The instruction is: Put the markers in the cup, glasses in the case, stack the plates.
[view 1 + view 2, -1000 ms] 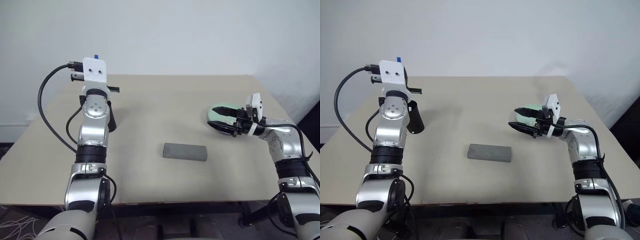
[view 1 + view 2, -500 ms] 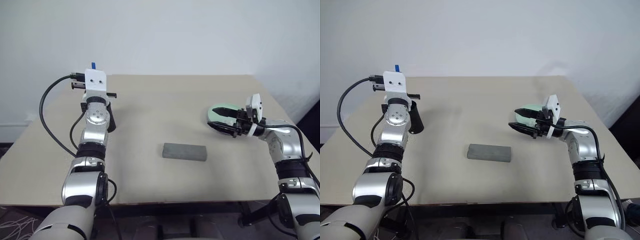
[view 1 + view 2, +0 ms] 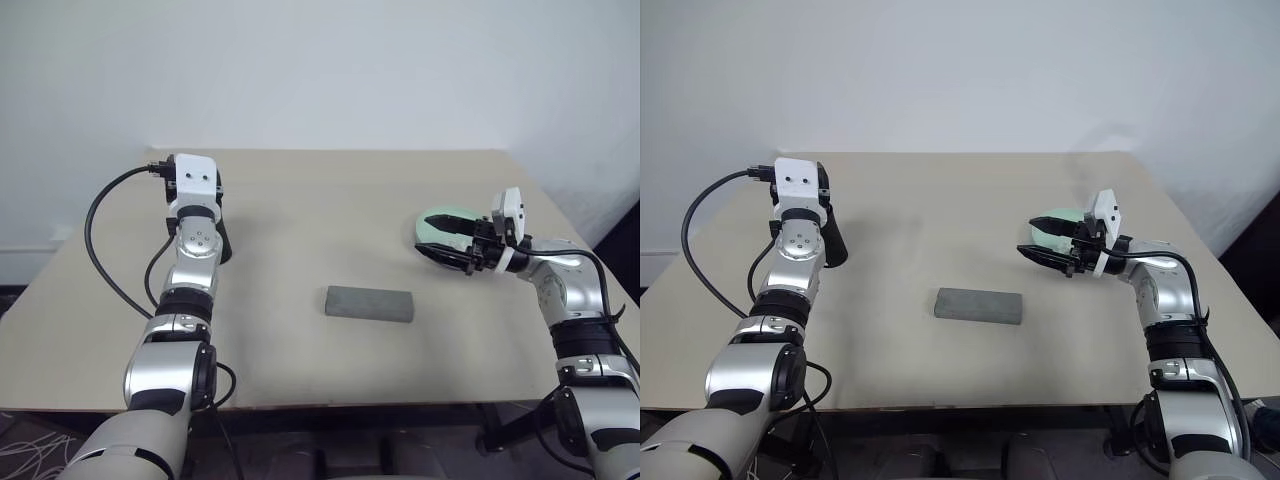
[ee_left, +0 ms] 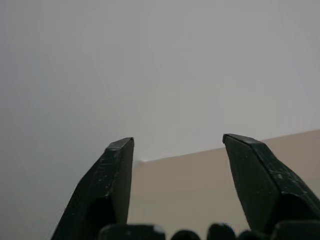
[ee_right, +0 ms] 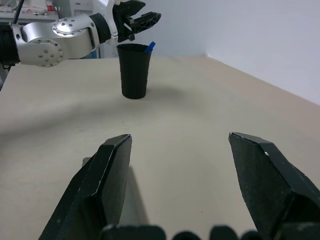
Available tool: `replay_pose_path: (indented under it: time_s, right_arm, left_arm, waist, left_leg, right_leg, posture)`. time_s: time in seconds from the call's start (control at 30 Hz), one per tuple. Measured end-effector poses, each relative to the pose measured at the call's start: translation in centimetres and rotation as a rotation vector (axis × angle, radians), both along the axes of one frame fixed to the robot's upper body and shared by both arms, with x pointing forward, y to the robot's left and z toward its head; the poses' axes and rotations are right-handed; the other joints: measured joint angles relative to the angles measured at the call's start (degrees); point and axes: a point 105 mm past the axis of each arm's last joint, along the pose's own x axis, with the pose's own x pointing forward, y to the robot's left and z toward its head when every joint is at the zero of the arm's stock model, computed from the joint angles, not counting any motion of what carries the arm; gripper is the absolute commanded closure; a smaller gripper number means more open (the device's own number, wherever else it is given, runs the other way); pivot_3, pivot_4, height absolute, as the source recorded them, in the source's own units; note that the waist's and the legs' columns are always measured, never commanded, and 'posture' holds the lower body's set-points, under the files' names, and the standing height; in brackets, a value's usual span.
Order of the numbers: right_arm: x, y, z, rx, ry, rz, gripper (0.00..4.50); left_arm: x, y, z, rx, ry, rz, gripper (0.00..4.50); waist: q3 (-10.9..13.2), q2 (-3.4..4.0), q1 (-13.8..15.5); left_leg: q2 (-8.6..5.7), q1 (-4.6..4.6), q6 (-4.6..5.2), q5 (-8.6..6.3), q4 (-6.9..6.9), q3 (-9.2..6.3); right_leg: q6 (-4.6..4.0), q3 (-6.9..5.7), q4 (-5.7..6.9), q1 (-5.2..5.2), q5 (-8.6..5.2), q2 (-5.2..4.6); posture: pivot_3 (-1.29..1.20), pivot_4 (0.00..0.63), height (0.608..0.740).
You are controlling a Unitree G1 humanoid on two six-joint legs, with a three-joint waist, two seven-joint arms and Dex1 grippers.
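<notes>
The black cup [image 5: 135, 70] stands at the table's far left, behind my left arm, with a marker's [image 5: 150, 46] blue tip poking over its rim. My left gripper [image 5: 146, 14] hangs just above the cup, open; the left wrist view shows nothing between its fingers [image 4: 117, 170]. The grey case [image 3: 369, 303] lies shut at mid table. A pale mint plate [image 3: 450, 218] sits at the right. My right gripper [image 3: 425, 233] stands open, its fingers reaching over the plate's near side. The glasses are out of view.
A black cable [image 3: 105, 240] loops out from my left wrist over the table's left side. The table's far edge meets a white wall, and bare tabletop lies between the cup, the case and the plate.
My left hand has sunk toward the cup. The blue marker tip that stood above its wrist no longer shows there. The right arm has not moved.
</notes>
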Motion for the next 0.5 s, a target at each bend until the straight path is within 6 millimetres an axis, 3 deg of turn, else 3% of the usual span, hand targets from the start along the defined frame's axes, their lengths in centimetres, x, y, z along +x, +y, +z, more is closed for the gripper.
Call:
replay_pose_path:
  time_s: [0.13,0.23,0.4,0.5]
  right_arm:
    - [0.0,0.0,0.0,0.0,0.0,0.0,1.14]
    - [0.0,0.0,0.0,0.001,-0.002,-0.003,1.14]
    - [0.0,-0.2,-0.4,-0.002,0.005,-0.016,1.14]
    - [-0.3,-0.7,-1.4,-0.018,0.03,-0.03,1.14]
  left_arm:
    - [0.1,-0.2,0.0,-0.006,0.006,-0.021,1.72]
    - [0.4,-1.5,0.2,-0.048,0.001,-0.105,1.72]
    - [0.4,-7.2,1.8,-0.08,-0.006,-0.44,1.72]
    - [-0.5,-9.6,0.3,-0.07,0.088,-0.628,1.72]
  waist:
    - [0.0,0.0,0.0]
    - [0.0,0.0,0.0]
    - [0.0,0.01,-0.1]
    - [0.0,0.03,-0.3]
  left_leg:
    - [0.0,0.0,0.0,0.0,0.0,0.01]
    - [0.03,-0.03,-0.01,0.0,0.0,0.02]
    - [-0.02,-0.12,0.02,0.0,0.01,0.12]
    - [0.01,-0.12,0.15,0.07,-0.02,0.13]
  right_leg:
    - [0.0,-0.01,0.0,0.0,0.0,0.01]
    - [0.0,-0.05,-0.01,0.0,0.0,-0.02]
    - [0.0,-0.08,-0.19,0.0,0.0,0.02]
    - [-0.01,-0.06,-0.25,0.0,-0.01,0.12]
  posture:
    - [0.0,0.0,0.732]
    - [0.0,0.0,0.732]
    - [0.0,0.0,0.732]
    - [0.0,0.0,0.732]
